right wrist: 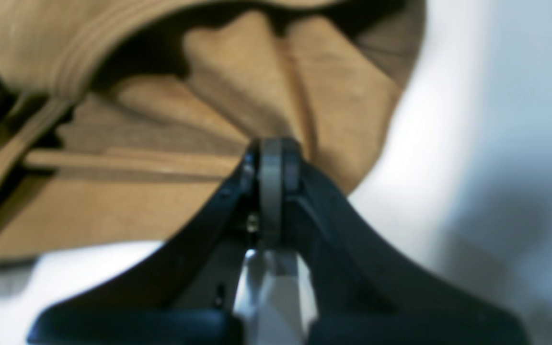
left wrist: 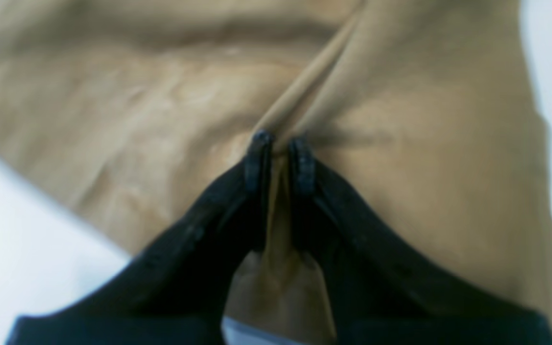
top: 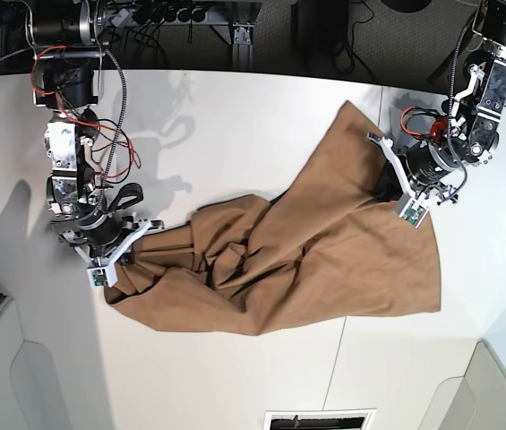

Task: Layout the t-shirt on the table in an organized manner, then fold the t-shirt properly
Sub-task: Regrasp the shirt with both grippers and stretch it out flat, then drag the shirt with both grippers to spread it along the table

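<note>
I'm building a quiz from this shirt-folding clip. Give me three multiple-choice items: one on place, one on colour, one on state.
1. Where does the t-shirt lie?
A. stretched between both arms on the table
B. inside a corner bin
C. hanging off the table's edge

2. What colour is it?
A. navy
B. tan-brown
C. white

3. How is the left gripper?
A. wide open
B. shut on a fabric fold
C. away from the cloth

Answers: 1 A, the base view shows it spanning from the right gripper to the left one; 2 B, all views agree; 3 B, cloth sits pinched between its fingertips.
</note>
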Motion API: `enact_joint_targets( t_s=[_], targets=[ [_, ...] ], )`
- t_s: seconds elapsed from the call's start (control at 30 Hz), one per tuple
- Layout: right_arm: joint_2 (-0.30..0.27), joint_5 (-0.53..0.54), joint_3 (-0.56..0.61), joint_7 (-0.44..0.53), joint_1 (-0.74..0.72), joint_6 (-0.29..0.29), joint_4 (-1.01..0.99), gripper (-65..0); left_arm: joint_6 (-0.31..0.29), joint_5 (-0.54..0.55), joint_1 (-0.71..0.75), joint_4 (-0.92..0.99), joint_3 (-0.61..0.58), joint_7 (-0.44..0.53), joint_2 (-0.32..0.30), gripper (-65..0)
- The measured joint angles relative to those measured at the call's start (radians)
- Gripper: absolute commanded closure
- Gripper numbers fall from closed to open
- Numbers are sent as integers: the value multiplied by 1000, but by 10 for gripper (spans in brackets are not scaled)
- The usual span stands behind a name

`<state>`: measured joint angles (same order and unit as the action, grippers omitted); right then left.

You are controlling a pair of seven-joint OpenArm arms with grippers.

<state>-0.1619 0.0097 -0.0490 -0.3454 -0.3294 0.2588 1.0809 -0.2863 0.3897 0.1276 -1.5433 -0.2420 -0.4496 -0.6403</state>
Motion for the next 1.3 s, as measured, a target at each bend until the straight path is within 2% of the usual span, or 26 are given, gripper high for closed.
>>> enact_joint_targets(
  t_s=[0.1,0.27,0.33,0.43,0.5,0.63,0.7,0.83,0.93,1.0,1.2,1.3],
  targets=[
    [-31,-4,-2,-3,0,-47,0,0,86,-85,2,11,1,1,-56,-84],
    [-40,-8,-22,-40,8,-64,36,0,183,-159,-41,15,-5,-33,-87,-84],
    [-40,25,-41,-70,25,-69,84,0,210,-167,-64,15,-3,-32,-98,-84],
    [-43,96,-63,-119,64,-66,211,0,219,-169,-89,15,-2,-34,-107,-84],
    [-43,134,-63,-148,84,-26,315,0,212,-168,-100,15,-3,-42,-105,-84],
    [-43,245,-63,-315,121,14,487,0,216,-166,-117,-13,-3,-43,-106,-84],
    [-43,308,-63,-344,169,53,542,0,215,-153,-116,-29,-3,-37,-105,-84],
    [-26,361,-63,-355,286,98,575,0,204,-134,-111,-29,-3,-40,-103,-84],
    [11,359,-63,-350,354,108,575,0,88,-71,-98,-29,-3,-41,-103,-92],
    [31,353,-63,-327,388,109,574,0,47,-29,-94,-28,-3,-43,-84,-91],
    [49,297,-63,-285,395,113,499,0,44,-25,-95,10,-3,-43,10,-91],
    [48,272,-63,-270,387,119,470,0,43,-21,-98,71,-3,-15,30,-91]
  ],
)
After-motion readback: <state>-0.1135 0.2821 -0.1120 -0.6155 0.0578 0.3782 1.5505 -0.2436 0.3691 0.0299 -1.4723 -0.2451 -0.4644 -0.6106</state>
